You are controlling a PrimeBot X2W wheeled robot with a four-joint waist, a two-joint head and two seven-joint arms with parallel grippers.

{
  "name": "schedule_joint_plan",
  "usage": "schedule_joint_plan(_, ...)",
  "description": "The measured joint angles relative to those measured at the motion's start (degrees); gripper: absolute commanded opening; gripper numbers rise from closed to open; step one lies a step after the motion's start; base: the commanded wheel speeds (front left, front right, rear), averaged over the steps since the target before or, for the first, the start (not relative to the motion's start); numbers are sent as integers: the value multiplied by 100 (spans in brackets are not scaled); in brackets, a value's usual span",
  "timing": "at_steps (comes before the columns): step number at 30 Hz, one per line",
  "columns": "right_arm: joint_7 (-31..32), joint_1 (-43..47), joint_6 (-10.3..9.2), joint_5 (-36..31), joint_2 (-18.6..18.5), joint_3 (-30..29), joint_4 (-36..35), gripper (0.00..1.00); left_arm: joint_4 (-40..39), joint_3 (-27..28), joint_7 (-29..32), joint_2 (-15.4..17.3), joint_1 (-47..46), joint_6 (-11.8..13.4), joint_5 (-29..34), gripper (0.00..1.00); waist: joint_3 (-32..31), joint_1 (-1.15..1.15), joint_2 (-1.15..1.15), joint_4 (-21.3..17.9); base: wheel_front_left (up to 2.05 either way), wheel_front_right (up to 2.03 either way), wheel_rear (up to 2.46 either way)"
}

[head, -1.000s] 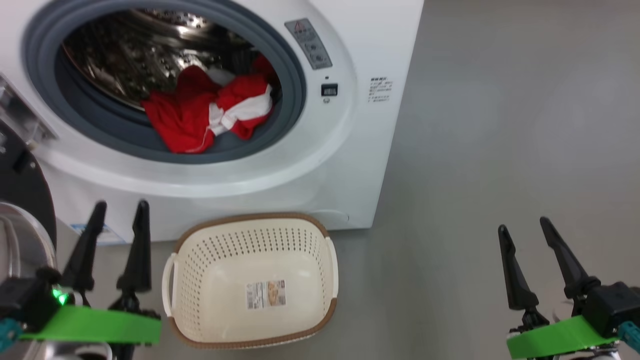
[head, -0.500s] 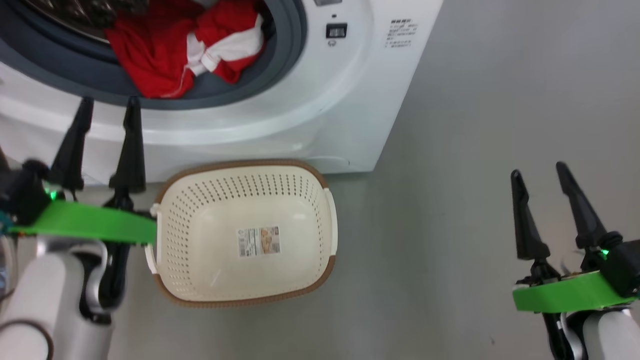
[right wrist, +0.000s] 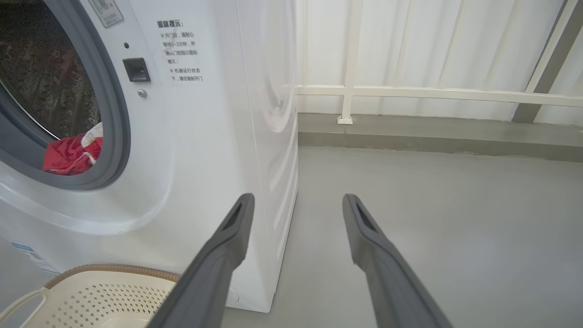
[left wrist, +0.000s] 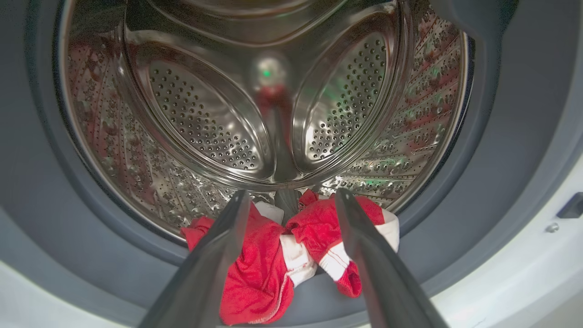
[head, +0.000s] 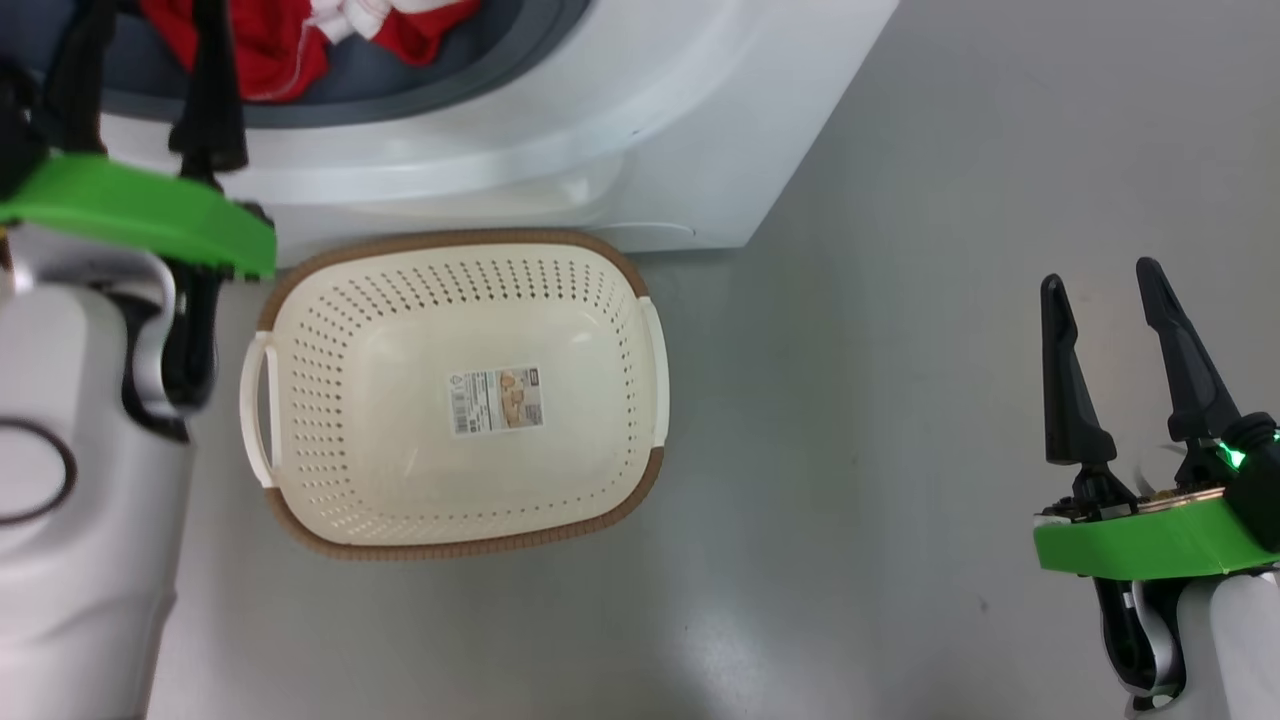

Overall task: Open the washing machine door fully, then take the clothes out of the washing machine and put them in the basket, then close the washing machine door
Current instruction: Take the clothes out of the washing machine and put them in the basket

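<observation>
The washing machine point(head: 600, 120) stands with its mouth uncovered; its door is out of view. Red clothes point(left wrist: 264, 264) with white bands lie at the drum's front lip, partly over the grey seal point(left wrist: 501, 182), and also show as clothes point(head: 260, 40) and clothes point(right wrist: 68, 152). My left gripper point(left wrist: 291, 193) is open just in front of the opening, its fingers framing the clothes without touching them; the same left gripper point(head: 150, 20) is at the machine's front. The cream basket point(head: 450, 240) sits empty on the floor before the machine. My right gripper point(head: 1097, 272) hangs open and empty over the floor to the right.
Bare grey floor point(head: 900, 450) stretches right of the basket and machine. A white railing point(right wrist: 432, 93) and a low kerb run behind. The machine's right front corner stands just left of the right gripper point(right wrist: 297, 197). The basket point(right wrist: 114, 269) touches the machine's foot.
The head camera has tilted down, so the whole picture shifted up. My left gripper has moved forward from beside the basket to the drum opening. Both grippers stay open.
</observation>
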Motion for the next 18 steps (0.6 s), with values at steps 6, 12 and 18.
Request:
schedule_joint_plan(6,0,-154,0,-1,-2,57,1,100,859,-73,113,-18,-812,-3,76,100,280,0,0,-28,0,0,0)
schedule_joint_plan(12,0,-246,0,-1,-9,78,36,100,1627,-315,458,93,-1448,105,379,100,494,0,0,-102,0,0,0)
schedule_joint_plan(18,0,-367,0,1,-11,108,109,100,2174,-664,911,229,-1896,201,762,100,620,0,0,-179,0,0,0)
